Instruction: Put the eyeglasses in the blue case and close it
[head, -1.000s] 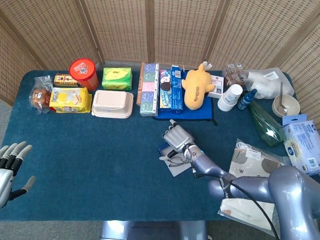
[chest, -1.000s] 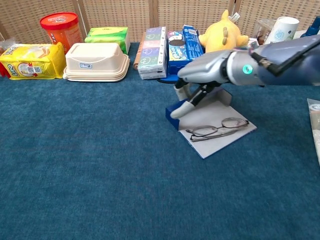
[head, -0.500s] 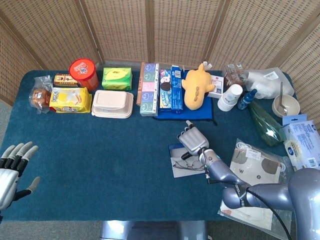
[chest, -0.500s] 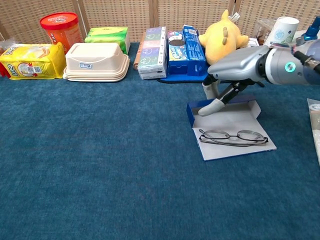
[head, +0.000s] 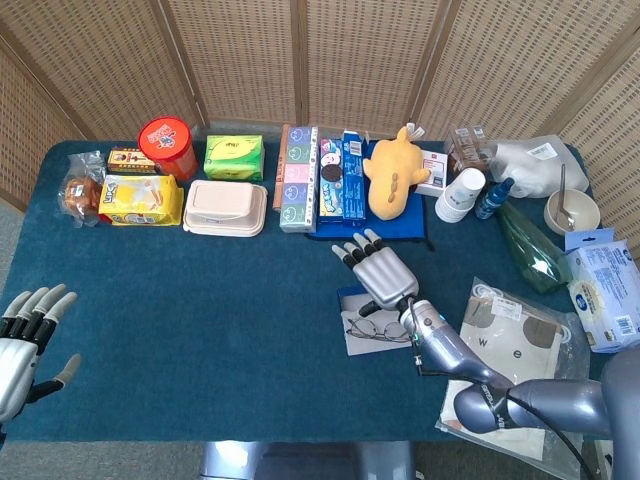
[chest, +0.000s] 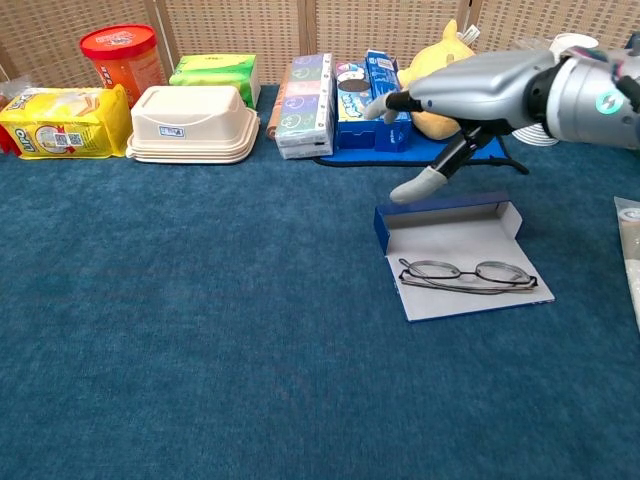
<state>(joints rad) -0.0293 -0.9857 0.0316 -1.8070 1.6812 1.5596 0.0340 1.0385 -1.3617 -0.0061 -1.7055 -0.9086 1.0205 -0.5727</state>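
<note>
**Right robot hand lifts clear, glasses lie on the open case**

Far left, the left robot hand (head: 25, 335) idles above the bench's left end, fingers spread, holding nothing. Across the blue-covered bench (chest: 200, 330), the flat blue case with the pale grey lining (chest: 455, 235) now sits square and a little further right than a second ago, lid flap down. The thin wire-framed eyeglasses (chest: 465, 275) rest folded on that lining, so the placing looks done. The right robot hand (chest: 450, 100) has risen off the case, fingers splayed and empty. Closing is what remains.
</note>
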